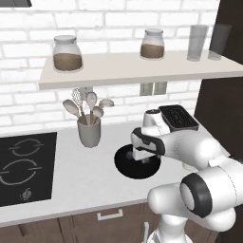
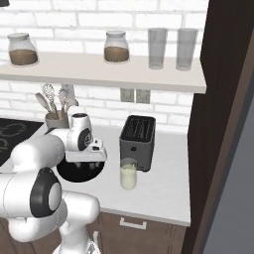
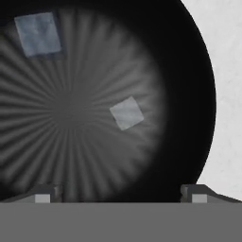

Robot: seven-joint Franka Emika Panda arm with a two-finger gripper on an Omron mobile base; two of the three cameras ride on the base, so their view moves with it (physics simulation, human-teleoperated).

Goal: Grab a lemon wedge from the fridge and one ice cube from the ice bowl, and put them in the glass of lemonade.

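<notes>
Two pale translucent ice cubes (image 3: 126,113) (image 3: 38,33) in one wide black ribbed bowl (image 3: 189,71). Two lidded glass jars of brown powder (image 1: 67,53) (image 1: 153,44), two tall grey glasses (image 1: 197,42) (image 1: 219,41), one black toaster (image 2: 137,142), one small tumbler of pale lemonade (image 2: 128,174), one grey utensil cup (image 1: 89,132).

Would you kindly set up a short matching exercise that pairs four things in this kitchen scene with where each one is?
Things:
1. gripper
2. glass of lemonade
3. jars
4. utensil cup

Places:
a. on the wall shelf
b. between the hob and the ice bowl
c. in front of the toaster
d. open, above the ice bowl

Pairs: 1-d, 2-c, 3-a, 4-b
</notes>
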